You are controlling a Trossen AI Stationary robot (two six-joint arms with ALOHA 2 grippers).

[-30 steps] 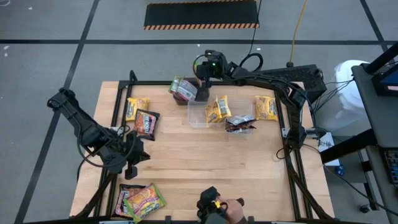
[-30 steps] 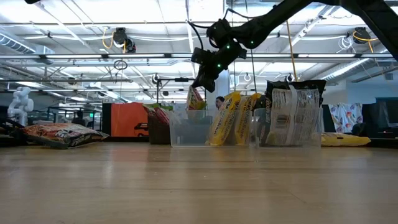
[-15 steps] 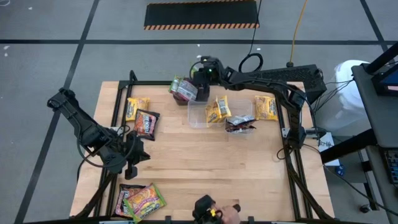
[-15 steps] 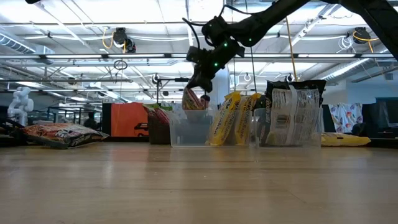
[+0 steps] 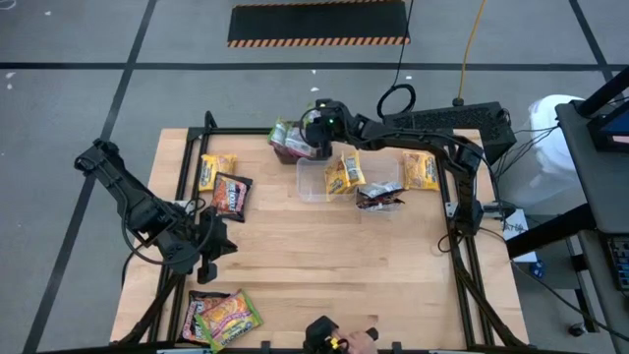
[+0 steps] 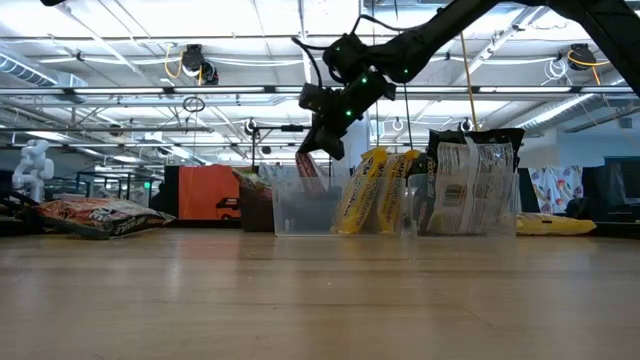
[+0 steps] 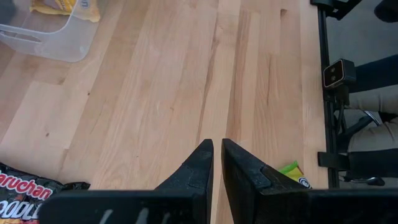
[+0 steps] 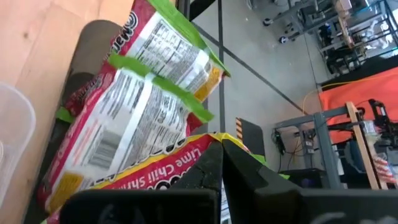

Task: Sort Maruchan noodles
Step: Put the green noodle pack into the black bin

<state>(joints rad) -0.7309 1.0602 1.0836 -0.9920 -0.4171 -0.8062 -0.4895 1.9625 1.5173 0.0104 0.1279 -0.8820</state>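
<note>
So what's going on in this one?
The robot is sorting Maruchan ramen packets. The right gripper is shut on a green-edged packet over the dark box at the table's far edge, which already holds similar packets. Yellow packets stand in the clear tub beside it. The left gripper waits high over bare table at the left, holding nothing. More packets lie at the near left corner.
</note>
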